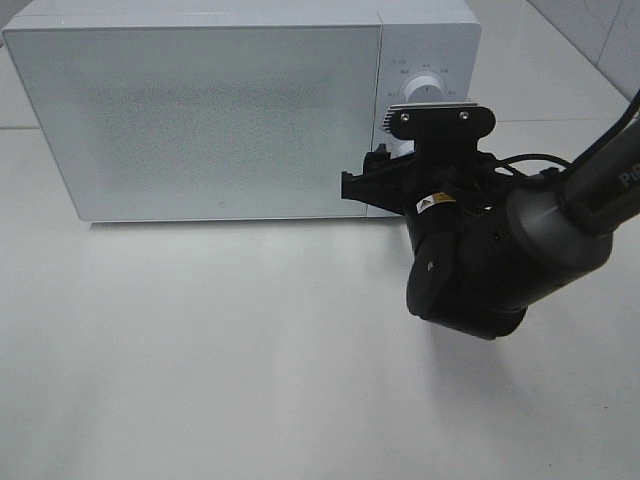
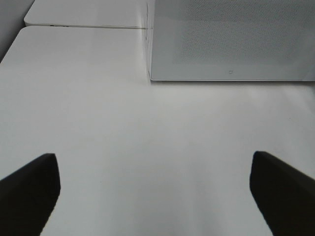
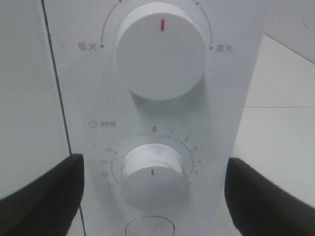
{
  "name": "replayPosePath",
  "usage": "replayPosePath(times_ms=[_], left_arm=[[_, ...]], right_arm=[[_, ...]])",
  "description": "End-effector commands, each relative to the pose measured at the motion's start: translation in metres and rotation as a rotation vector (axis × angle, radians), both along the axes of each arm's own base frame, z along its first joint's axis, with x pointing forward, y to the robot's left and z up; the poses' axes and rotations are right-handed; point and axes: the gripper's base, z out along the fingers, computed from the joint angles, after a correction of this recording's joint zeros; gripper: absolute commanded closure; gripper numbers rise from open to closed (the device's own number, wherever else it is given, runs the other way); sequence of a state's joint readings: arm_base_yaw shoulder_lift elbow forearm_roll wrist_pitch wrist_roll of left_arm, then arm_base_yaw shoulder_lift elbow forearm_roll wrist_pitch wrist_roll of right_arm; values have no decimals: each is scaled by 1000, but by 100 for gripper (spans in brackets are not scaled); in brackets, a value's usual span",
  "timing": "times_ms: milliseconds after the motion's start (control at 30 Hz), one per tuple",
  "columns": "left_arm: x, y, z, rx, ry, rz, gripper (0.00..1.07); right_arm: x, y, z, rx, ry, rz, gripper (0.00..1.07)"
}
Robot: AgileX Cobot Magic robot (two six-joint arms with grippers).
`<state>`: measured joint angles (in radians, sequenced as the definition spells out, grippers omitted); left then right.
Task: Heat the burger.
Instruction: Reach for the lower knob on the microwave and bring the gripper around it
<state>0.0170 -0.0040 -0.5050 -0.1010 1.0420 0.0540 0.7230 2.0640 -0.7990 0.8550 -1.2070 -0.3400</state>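
Right gripper [image 3: 155, 163], jaws spread (gripping nothing), points straight at the timer dial [image 3: 152, 176].

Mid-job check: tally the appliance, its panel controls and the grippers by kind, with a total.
Microwave: 1
Knobs: 2, upper knob and lower knob
Round button: 1, partly cut off
Grippers: 2, left gripper and right gripper, both open
Total: 6

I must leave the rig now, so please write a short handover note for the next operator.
Left gripper: open, empty, over the table.
Right gripper: open, jaws either side of the timer knob, not gripping it.
Burger: not in view; microwave door is shut.
Done: door closed. Left: turn the timer; its mark seems at zero.
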Motion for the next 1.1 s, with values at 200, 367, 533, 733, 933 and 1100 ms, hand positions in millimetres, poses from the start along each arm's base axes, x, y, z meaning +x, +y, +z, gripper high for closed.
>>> replayPosePath(times_ms=[200,367,533,733,933,1100], left_arm=[[-3,0,0,-7,-25,6,9],[-3,0,0,-7,-25,6,9],[-3,0,0,-5,-25,7,9],[-3,0,0,-5,-25,7,9],[-3,0,0,-5,-25,7,9],[-3,0,0,-5,-25,7,9]], right_arm=[[11,-1,3,27,-25,-8,31],[17,-6,4,36,-25,-13,31],[17,-5,-1,38,-14,1,31],[17,-5,-4,57,-13,-5,31],[19,-4,-8,65,-7,7,31],[20,-4,-9,65,-1,10,31]])
